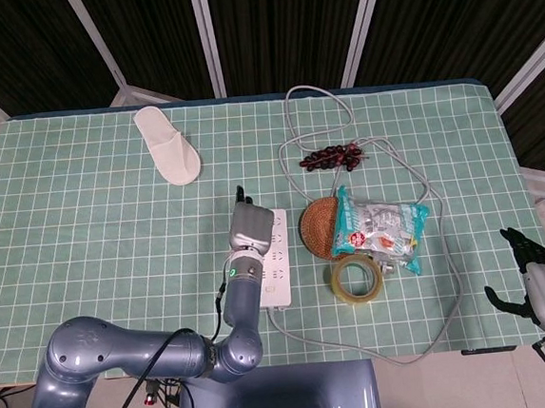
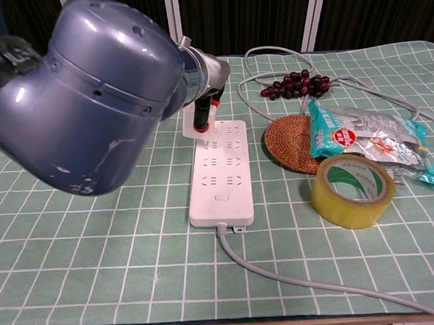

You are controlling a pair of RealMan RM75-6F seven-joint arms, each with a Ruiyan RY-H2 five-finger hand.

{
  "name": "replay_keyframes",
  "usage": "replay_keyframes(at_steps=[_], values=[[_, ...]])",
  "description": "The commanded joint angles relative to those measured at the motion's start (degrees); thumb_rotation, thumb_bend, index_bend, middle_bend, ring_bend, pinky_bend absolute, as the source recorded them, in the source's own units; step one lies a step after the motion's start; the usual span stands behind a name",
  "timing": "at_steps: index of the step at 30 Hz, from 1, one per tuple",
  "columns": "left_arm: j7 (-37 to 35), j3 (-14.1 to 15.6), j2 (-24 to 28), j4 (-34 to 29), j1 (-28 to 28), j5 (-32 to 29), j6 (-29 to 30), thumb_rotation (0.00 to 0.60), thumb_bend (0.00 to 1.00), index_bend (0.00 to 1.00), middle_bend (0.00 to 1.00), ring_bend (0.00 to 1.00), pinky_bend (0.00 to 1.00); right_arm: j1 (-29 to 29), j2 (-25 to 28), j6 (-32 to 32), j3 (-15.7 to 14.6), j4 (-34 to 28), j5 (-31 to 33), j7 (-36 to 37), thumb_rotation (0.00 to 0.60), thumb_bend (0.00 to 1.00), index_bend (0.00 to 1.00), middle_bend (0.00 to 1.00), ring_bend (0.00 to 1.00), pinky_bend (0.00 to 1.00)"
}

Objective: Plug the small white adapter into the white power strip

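Note:
The white power strip (image 2: 221, 173) lies lengthwise in the middle of the green checked table; it also shows as the strip (image 1: 272, 261) in the head view. My left hand (image 2: 202, 105) pinches the small white adapter (image 2: 195, 126) just over the strip's far left corner. Whether the adapter touches the strip I cannot tell. From the head camera, the left hand (image 1: 248, 227) covers the adapter and the strip's far left part. My right hand (image 1: 536, 283) hangs off the table's near right corner, fingers apart, holding nothing.
Right of the strip lie a woven coaster (image 2: 289, 143), a snack bag (image 2: 365, 141) and a roll of yellow tape (image 2: 352, 190). Dark grapes (image 2: 297, 84) and loops of grey cable (image 2: 270, 58) lie behind. A white slipper (image 1: 169, 156) lies at the far left.

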Motion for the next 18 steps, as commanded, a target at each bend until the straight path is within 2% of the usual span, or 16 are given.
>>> replay_keyframes(at_steps=[1, 18], values=[[0.1, -0.1, -0.4, 0.4, -0.2, 0.2, -0.2, 0.6, 0.59, 0.7, 0.72, 0.18, 0.0, 0.0, 0.0, 0.0, 0.0, 0.0, 0.0, 0.1, 0.6, 0.39, 0.0, 0.0, 0.0, 0.0], [0.2, -0.3, -2.1, 2.8, -0.1, 1.5, -1.5, 0.6, 0.6, 0.71, 0.72, 0.19, 0.0, 0.0, 0.1, -0.2, 0.0, -0.1, 0.1, 0.6, 0.6, 0.39, 0.0, 0.0, 0.0, 0.0]])
